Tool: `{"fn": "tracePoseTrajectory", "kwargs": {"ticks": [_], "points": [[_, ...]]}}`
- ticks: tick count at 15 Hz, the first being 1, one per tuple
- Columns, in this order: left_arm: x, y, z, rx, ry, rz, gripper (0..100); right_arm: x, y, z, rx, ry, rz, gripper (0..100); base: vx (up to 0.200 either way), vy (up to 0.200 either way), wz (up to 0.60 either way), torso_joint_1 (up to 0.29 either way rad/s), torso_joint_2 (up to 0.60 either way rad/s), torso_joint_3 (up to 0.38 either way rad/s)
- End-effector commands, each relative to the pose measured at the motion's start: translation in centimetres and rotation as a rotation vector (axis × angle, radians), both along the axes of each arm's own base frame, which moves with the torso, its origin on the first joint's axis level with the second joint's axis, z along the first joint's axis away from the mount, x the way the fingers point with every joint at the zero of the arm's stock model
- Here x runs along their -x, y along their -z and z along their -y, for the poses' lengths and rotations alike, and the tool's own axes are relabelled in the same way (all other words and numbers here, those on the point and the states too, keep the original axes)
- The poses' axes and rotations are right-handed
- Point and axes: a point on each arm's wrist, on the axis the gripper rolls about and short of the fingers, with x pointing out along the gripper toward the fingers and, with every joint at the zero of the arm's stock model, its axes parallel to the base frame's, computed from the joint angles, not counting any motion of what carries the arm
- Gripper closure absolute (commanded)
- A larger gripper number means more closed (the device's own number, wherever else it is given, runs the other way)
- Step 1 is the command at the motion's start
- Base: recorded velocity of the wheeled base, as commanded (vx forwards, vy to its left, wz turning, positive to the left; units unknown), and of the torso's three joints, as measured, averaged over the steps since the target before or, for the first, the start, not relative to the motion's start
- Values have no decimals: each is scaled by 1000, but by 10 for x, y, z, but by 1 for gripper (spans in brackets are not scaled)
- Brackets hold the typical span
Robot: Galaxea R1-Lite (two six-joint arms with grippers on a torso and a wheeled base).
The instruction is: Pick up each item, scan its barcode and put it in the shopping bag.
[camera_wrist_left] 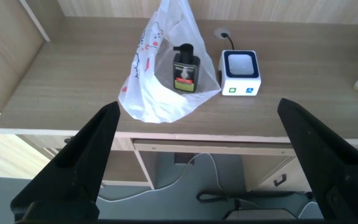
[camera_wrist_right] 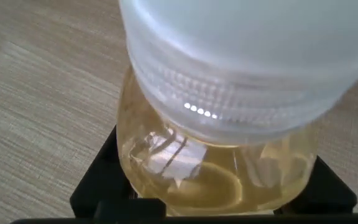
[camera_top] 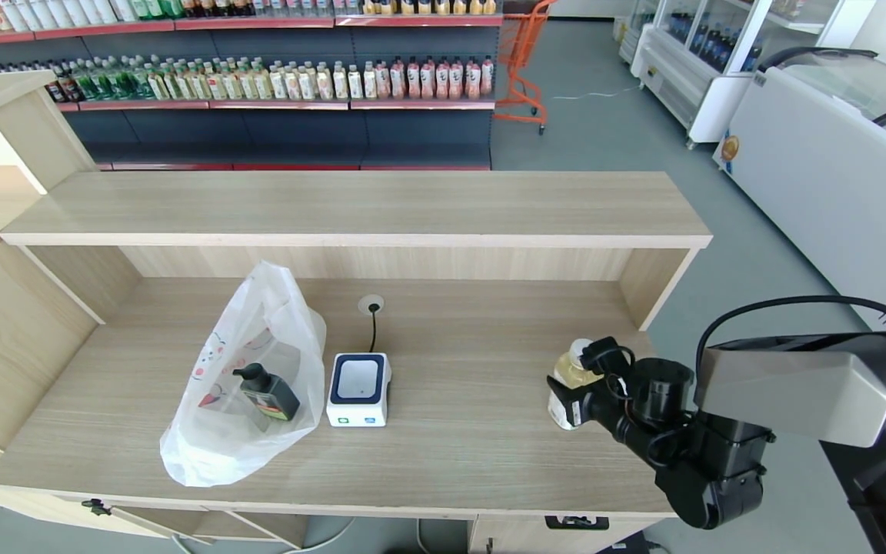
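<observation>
Shop counter (camera_top: 474, 400): your R gripper (camera_top: 583, 378) clamped the bottle (camera_wrist_right: 210, 155), far right, for its scan; L gripper (camera_wrist_left: 199, 106) hung open, spare.

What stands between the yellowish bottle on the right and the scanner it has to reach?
Nothing visible. Bare counter runs from the bottle to the scanner; the shopping bag lies just beyond it.
</observation>
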Motion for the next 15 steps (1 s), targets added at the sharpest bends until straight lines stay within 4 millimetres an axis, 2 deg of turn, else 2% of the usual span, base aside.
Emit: {"fn": "tracePoseTrajectory", "kwargs": {"ticks": [1,2,3,4,5,7,9,13,15], "points": [[0,0,0,0,0,1,0,18,-54,-4,-178,-22,23,100,0,0,0,0,0,0],[0,0,0,0,0,1,0,33,-81,-1,-271,-101,-26,100,0,0,0,0,0,0],[0,0,0,0,0,1,0,42,-98,3,-316,-183,-53,100,0,0,0,0,0,0],[0,0,0,0,0,1,0,62,-126,18,-350,-352,-124,100,0,0,0,0,0,0],[0,0,0,0,0,1,0,80,-137,24,-358,-467,-165,100,0,0,0,0,0,0],[0,0,0,0,0,1,0,105,-138,28,-370,-617,-223,100,0,0,0,0,0,0],[0,0,0,0,0,1,0,122,-146,23,-386,-688,-237,100,0,0,0,0,0,0],[0,0,0,0,0,1,0,136,-167,18,-467,-753,-253,100,0,0,0,0,0,0],[0,0,0,0,0,1,0,143,-171,15,-483,-774,-265,100,0,0,0,0,0,0]]}}
